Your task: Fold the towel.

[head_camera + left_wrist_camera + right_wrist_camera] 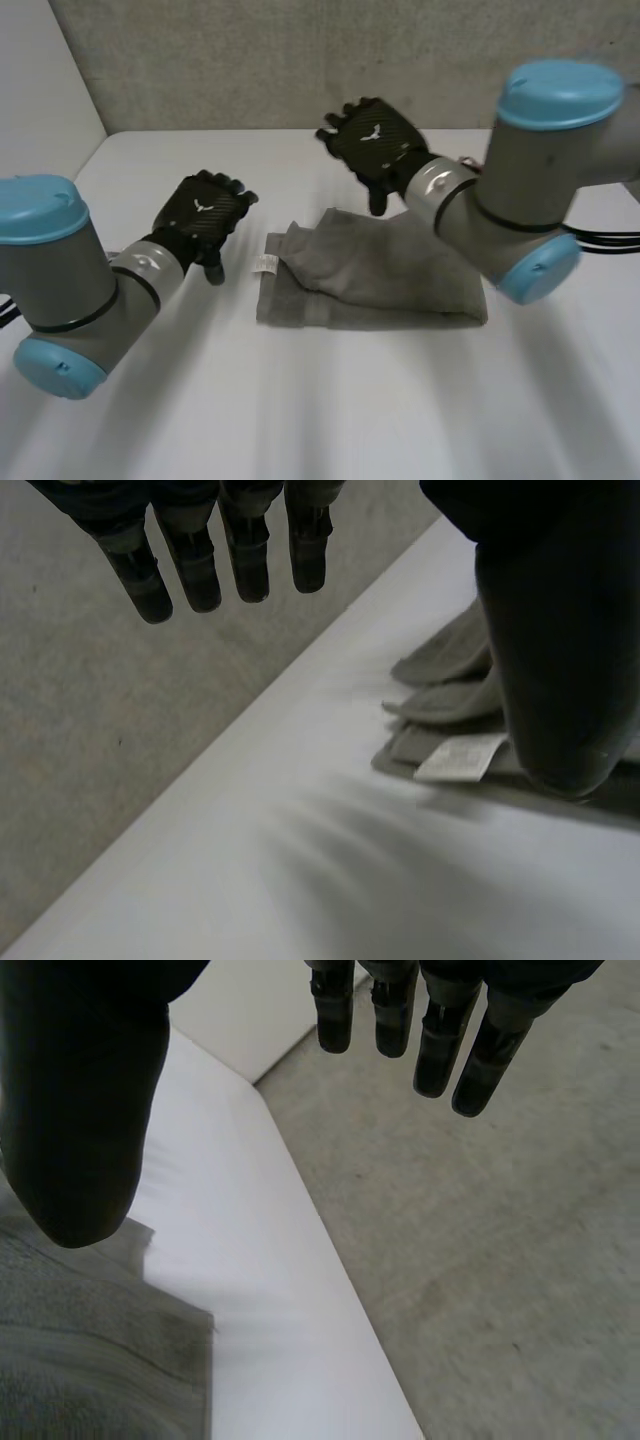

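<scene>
A grey towel (375,272) lies folded in layers on the white table (330,410), its white label (265,264) at the left edge. My left hand (200,217) hovers left of the towel, fingers straight, holding nothing. My right hand (375,145) is raised above the towel's far edge, open and empty. In the left wrist view the straight fingers (190,565) point past the table edge, and the towel's stacked edges (440,695) with the label (460,758) lie beside the thumb. In the right wrist view the fingers (440,1035) are spread, and a towel corner (100,1350) lies below the thumb.
The table's far edge (270,132) meets a grey carpeted wall (300,60). Grey carpet floor (480,1250) lies beyond the table edge in both wrist views. Bare white table surface stretches in front of the towel.
</scene>
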Tool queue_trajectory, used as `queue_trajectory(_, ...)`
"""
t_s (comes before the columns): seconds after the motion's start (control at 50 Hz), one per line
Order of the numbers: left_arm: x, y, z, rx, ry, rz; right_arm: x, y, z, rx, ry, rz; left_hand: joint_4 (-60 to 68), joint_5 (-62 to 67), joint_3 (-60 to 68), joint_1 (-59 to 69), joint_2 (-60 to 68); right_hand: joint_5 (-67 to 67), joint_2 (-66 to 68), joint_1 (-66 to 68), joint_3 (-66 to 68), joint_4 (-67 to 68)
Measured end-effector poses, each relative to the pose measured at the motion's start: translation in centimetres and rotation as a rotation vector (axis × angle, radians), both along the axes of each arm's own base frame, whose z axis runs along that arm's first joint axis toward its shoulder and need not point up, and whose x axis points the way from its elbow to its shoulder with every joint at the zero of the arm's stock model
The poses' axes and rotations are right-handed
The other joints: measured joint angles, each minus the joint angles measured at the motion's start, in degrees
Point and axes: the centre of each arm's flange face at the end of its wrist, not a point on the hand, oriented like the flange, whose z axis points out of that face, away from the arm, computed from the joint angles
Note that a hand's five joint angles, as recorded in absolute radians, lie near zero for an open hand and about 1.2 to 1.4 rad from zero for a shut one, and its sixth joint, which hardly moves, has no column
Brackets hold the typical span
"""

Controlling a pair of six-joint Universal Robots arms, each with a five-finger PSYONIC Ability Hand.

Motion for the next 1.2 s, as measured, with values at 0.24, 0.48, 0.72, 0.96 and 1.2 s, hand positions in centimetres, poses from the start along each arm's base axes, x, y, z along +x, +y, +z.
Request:
queue_trajectory(0.24, -4.2, 1.7, 1.2, -0.044, 0.039, -0.140, -7.8, 0.1, -1.0, 0.177, 0.007, -0.183, 0.0, 4.7, 0.0, 1.5, 3.3, 0.0, 0.0, 0.0, 0.0, 0.0)
queue_trajectory(0.48, -6.6, 1.6, -1.8, 0.029, 0.014, -0.244, -12.4, 1.4, -6.9, 0.401, -0.006, -0.293, 0.0, 14.2, 0.0, 10.3, 12.7, 0.0, 0.0, 0.1, 0.0, 0.0)
queue_trajectory(0.72, -6.5, 1.4, -5.3, 0.056, -0.098, -0.262, -13.4, 1.7, -10.9, 0.404, -0.009, -0.318, 0.0, 17.8, 0.0, 14.4, 16.7, 12.5, 12.0, 11.6, 0.0, 0.0)
queue_trajectory(0.96, -6.9, 2.0, -5.3, 0.053, -0.103, -0.274, -13.4, 1.5, -12.4, 0.410, -0.004, -0.317, 0.0, 47.3, 0.0, 44.3, 45.9, 57.1, 56.7, 56.8, 0.0, 0.0)
queue_trajectory(1.2, -6.5, 4.2, -2.7, 0.048, -0.063, -0.272, -13.9, 1.3, -12.5, 0.416, -0.005, -0.332, 0.0, 47.7, 0.0, 44.6, 46.3, 61.7, 59.6, 59.5, 0.0, 0.0)
